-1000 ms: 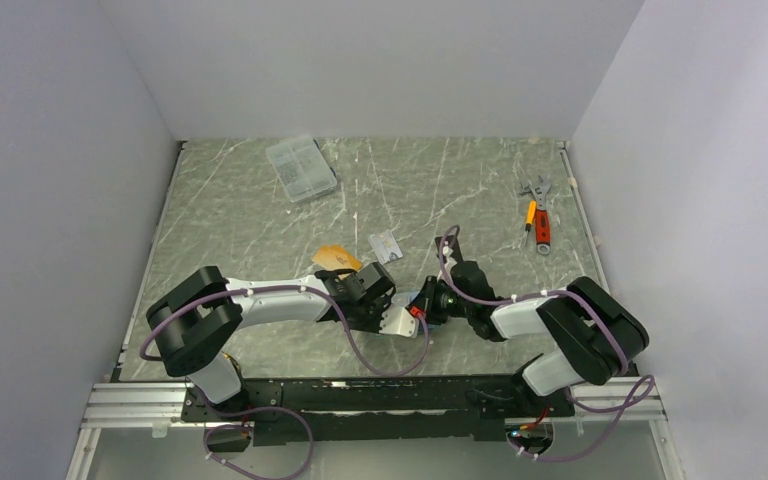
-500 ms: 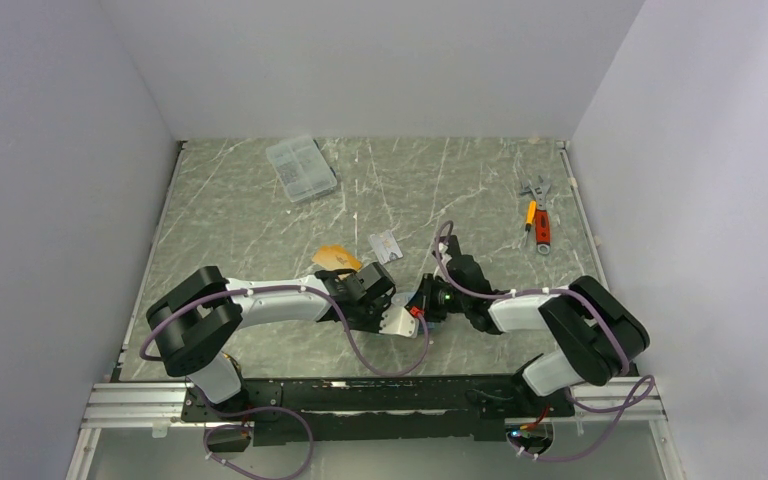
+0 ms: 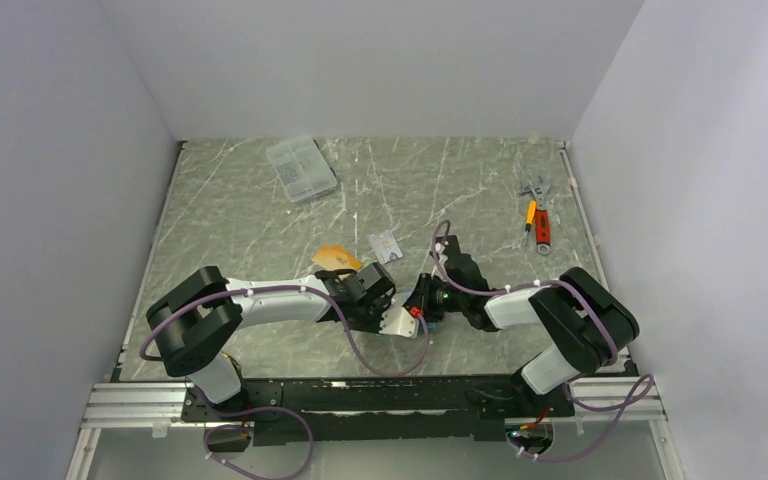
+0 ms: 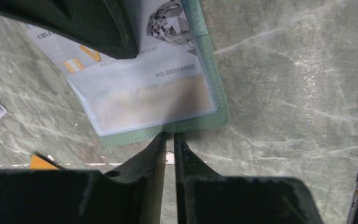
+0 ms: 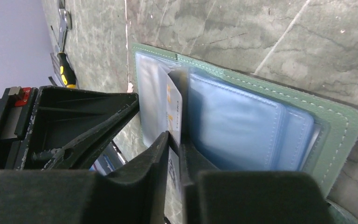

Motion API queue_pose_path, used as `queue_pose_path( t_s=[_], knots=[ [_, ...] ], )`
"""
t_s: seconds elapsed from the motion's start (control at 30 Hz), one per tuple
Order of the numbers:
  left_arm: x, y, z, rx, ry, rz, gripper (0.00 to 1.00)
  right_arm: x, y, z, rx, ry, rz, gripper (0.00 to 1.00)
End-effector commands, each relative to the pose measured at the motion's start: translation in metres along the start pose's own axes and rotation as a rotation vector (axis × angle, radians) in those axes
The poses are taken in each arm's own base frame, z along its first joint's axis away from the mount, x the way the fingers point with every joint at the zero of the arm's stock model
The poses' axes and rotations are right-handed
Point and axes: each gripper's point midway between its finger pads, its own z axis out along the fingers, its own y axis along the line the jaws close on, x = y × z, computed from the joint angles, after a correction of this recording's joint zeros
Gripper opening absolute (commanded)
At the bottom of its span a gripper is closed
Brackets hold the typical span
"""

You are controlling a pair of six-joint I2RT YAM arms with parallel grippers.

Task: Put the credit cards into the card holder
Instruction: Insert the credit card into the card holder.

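Observation:
The card holder lies open on the table, green outside with clear blue sleeves. A silvery-white credit card with a diamond picture sits partly inside one sleeve. My right gripper is open a slit around that card's edge, and its finger shows in the left wrist view. My left gripper is shut to a slit, with its tips against the holder's near edge. An orange-gold card and another silvery card lie on the table just beyond the grippers.
A clear compartment box stands at the far left. An orange-handled tool and a wrench lie at the far right. White walls close in the table on three sides.
The right arm has edged slightly left and away, toward the holder. The left arm has stayed put.

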Motion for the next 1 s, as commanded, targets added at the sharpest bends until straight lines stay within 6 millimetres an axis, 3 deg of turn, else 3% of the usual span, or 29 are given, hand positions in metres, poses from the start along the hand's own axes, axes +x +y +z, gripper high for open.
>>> queue_pose_path(
  t_s=[0.0, 0.17, 0.5, 0.7, 0.97],
  knots=[
    [-0.002, -0.004, 0.000, 0.017, 0.003, -0.010, 0.17, 0.034, -0.047, -0.006, 0.201, 0.091, 0.054, 0.22],
    [0.000, -0.005, 0.000, 0.013, 0.002, -0.005, 0.17, 0.023, -0.047, -0.023, 0.265, 0.026, 0.015, 0.41],
    [-0.001, -0.004, -0.002, 0.004, -0.005, -0.007, 0.16, 0.014, -0.043, -0.029, 0.290, 0.015, -0.006, 0.51],
    [-0.028, 0.022, -0.021, -0.091, -0.106, -0.069, 0.10, 0.010, -0.044, -0.032, 0.301, -0.018, -0.001, 0.52],
    [-0.059, 0.028, -0.027, -0.042, -0.193, -0.115, 0.08, 0.010, -0.036, -0.023, 0.225, -0.011, 0.051, 0.52]
  ],
)
